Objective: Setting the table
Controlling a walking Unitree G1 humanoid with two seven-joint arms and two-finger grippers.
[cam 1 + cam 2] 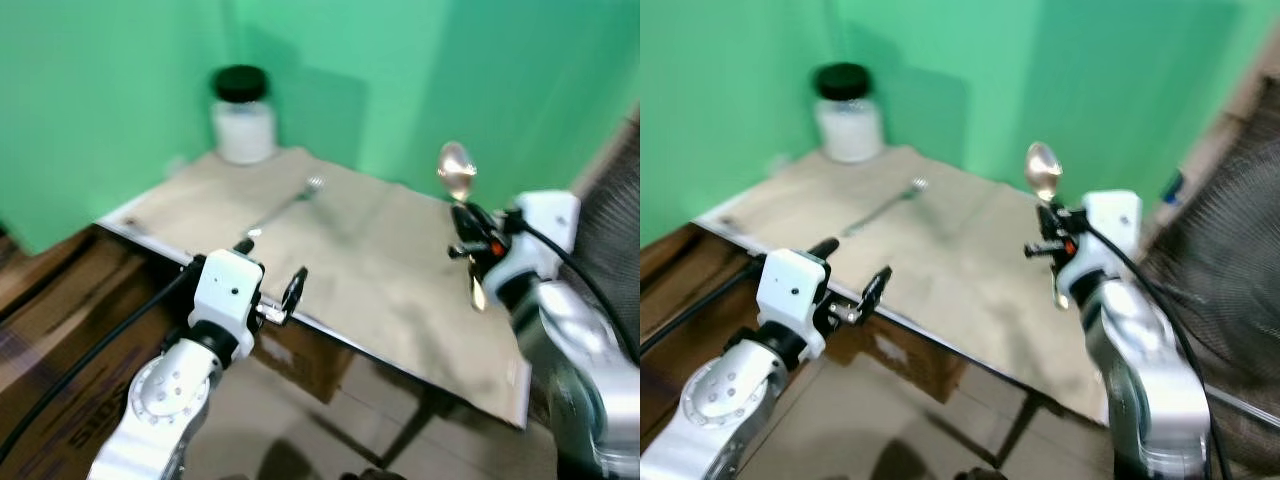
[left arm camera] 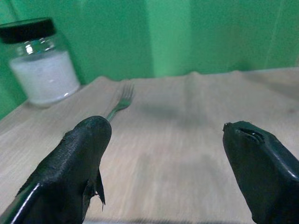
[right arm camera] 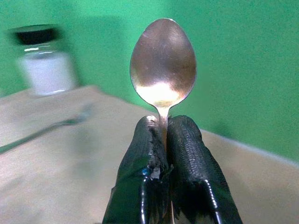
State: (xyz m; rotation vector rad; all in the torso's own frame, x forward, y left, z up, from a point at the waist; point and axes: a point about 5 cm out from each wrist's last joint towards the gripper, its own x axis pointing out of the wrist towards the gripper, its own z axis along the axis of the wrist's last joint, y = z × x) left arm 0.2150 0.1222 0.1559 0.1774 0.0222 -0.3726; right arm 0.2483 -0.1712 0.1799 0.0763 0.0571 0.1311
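Observation:
A metal spoon [image 1: 457,171] stands upright above the right side of the table, bowl up, its handle pinched in my right gripper [image 1: 464,222], which is shut on it. In the right wrist view the spoon bowl [image 3: 162,63] rises just above the closed fingertips [image 3: 184,135]. A silver fork [image 1: 290,204] lies on the beige tablecloth [image 1: 400,290] toward the back left, also seen as the fork [image 2: 120,103] beyond my left gripper. My left gripper [image 1: 270,277] hovers open and empty at the table's near edge.
A glass jar [image 1: 242,115] with a black lid and white contents stands at the back left corner against the green wall. Brown cardboard boxes [image 1: 60,330] sit on the floor left of the table. A dark mesh object [image 1: 1230,290] is at the right.

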